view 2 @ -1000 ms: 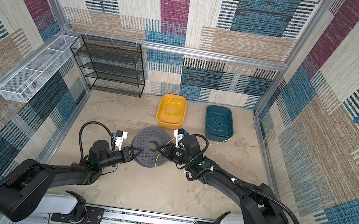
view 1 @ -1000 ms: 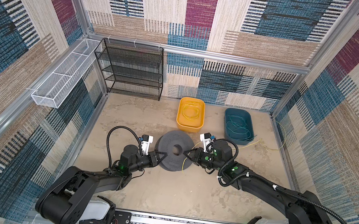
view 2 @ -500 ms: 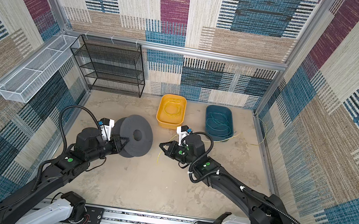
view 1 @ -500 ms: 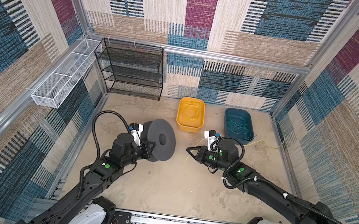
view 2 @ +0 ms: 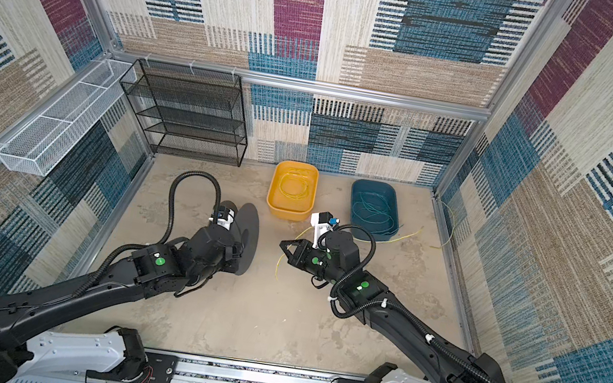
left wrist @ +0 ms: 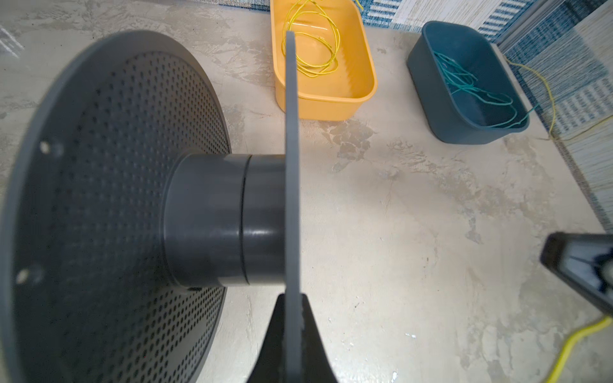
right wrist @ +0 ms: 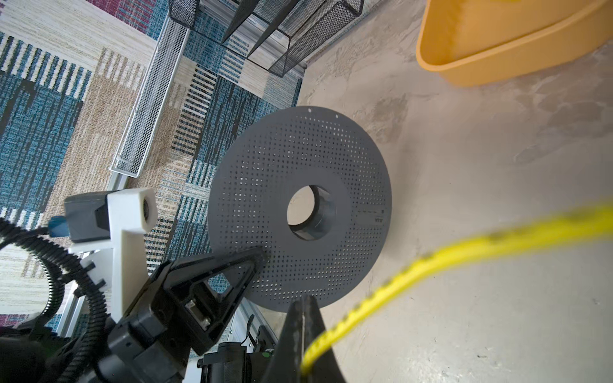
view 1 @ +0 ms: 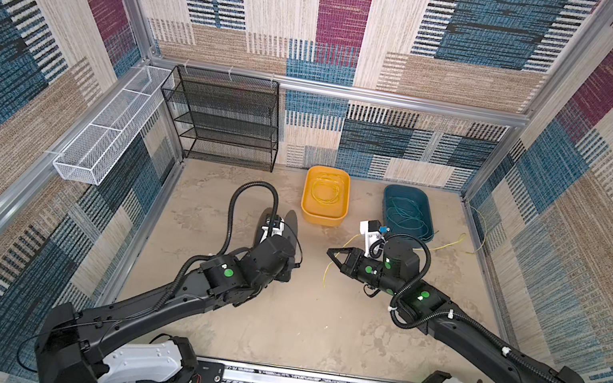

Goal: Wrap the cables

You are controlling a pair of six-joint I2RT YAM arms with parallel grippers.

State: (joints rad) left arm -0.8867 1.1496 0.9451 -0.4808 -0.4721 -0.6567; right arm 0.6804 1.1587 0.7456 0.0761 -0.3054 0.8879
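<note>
Left end effector [left wrist: 292,308] is clamped narrow on the rim of one flange of the grey spool [right wrist: 265,185]. Spool stands on edge, hub axis about level. Lifted or resting on the bench [view 1: 315,329], can't tell.

Right end effector [right wrist: 302,308] is pinched tight on the yellow cable [right wrist: 464,252], apart from the spool with a clear gap between. The short free end hangs from the tips toward the bench. The rest trails away from the spool, out past the blue bin [view 1: 429,226].

Key relation: the gripped flange faces the right end effector flat-on, centre hole showing, so the hub [left wrist: 212,219] sits behind that flange as seen from the cable. Judgement: the cable must clear the flange rim and drop into the slot between the two flanges before any turn takes. The right arm is the one to bring it.

Another yellow coil [view 1: 323,193] lies in the yellow bin [view 1: 322,220], beyond the spool.
</note>
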